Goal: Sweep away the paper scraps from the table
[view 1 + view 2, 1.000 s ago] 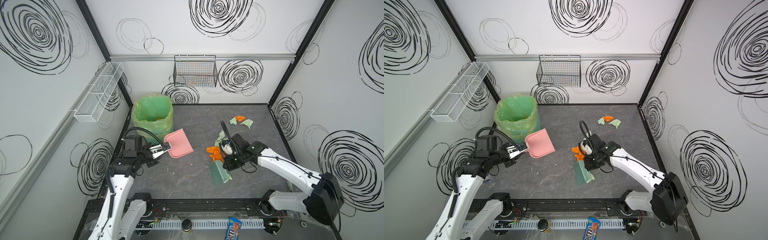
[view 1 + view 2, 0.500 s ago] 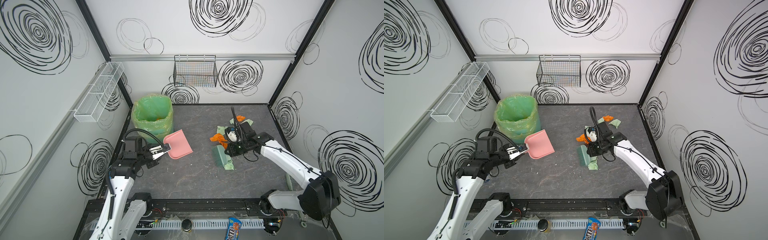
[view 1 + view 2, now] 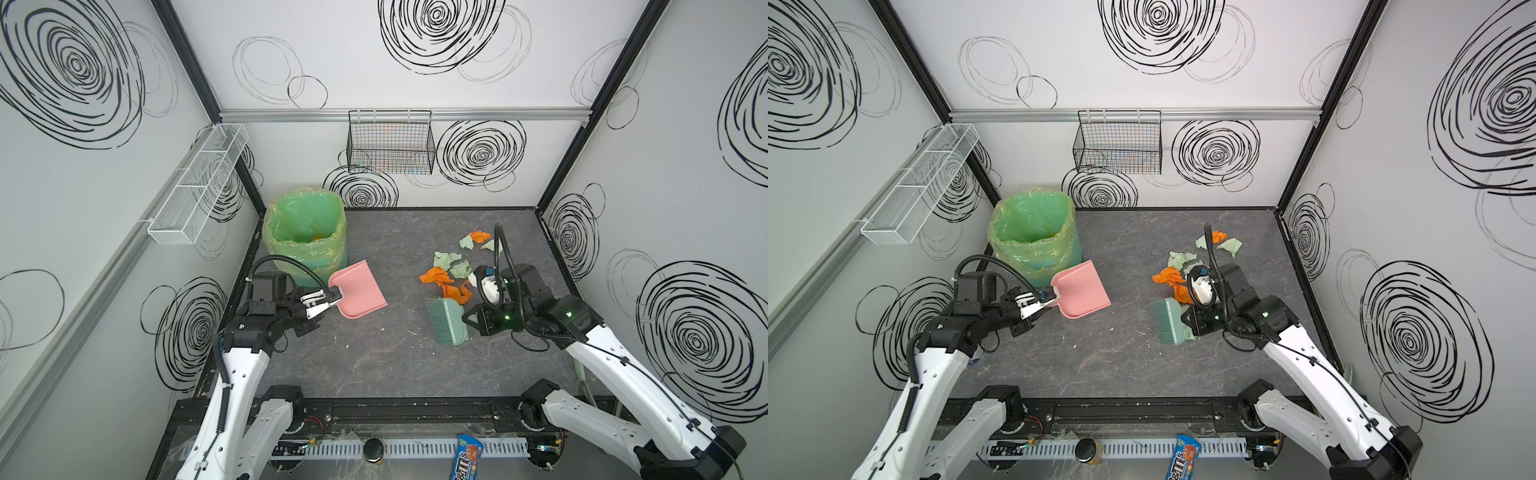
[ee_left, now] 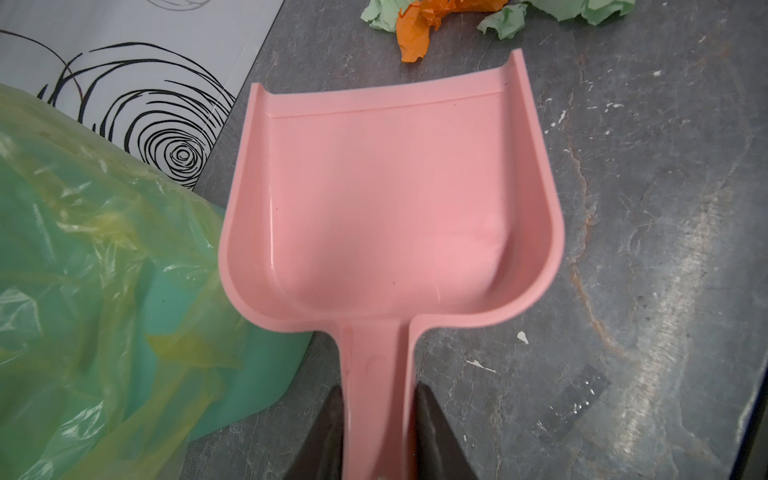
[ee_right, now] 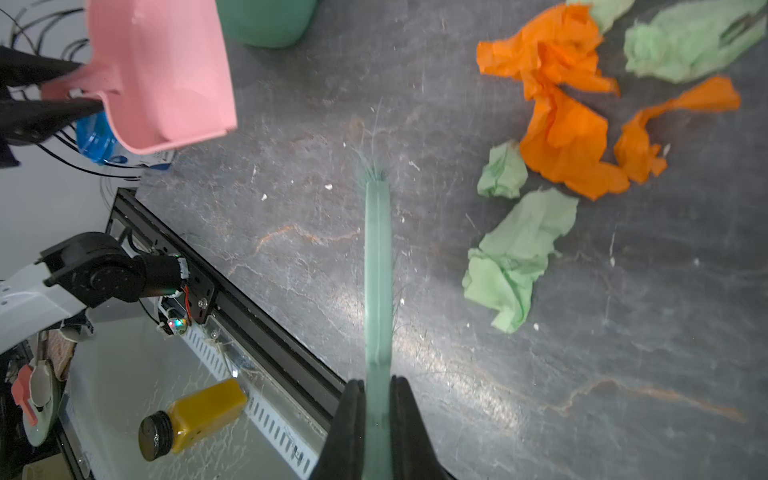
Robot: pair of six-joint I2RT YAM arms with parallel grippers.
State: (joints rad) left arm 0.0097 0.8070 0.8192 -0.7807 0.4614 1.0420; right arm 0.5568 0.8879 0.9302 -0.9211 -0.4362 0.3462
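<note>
Now the left gripper is clenched on the flat handle of the dustpan; its two dark fingers press the handle from both sides. The dustpan is smooth pink plastic, a shallow scoop with raised, rounded walls and a straight open lip. It is held just beside the bin, a round teal tub lined with a thin, shiny, wrinkled green bag that folds over the rim.

The right gripper is clenched on the narrow handle of the brush. The brush is pale green plastic with a wide flat head and fine bristles of the same colour. In the right wrist view it shows edge-on, as a thin strip with a few loose hairs at the far end. It is low over the table, but if the bristles touch the surface one cannot tell.

The scraps lie on the table, in its right half, well apart from the dustpan. They are thin crumpled paper with torn, uneven edges, some bright orange and some pale green. The bigger group lies just beside the brush head, on its far side, with a green piece nearest to it. A smaller group, one orange and two green, lies nearer the back wall. The table is dark grey and matt, like stone, with pale and rusty veins.
</note>
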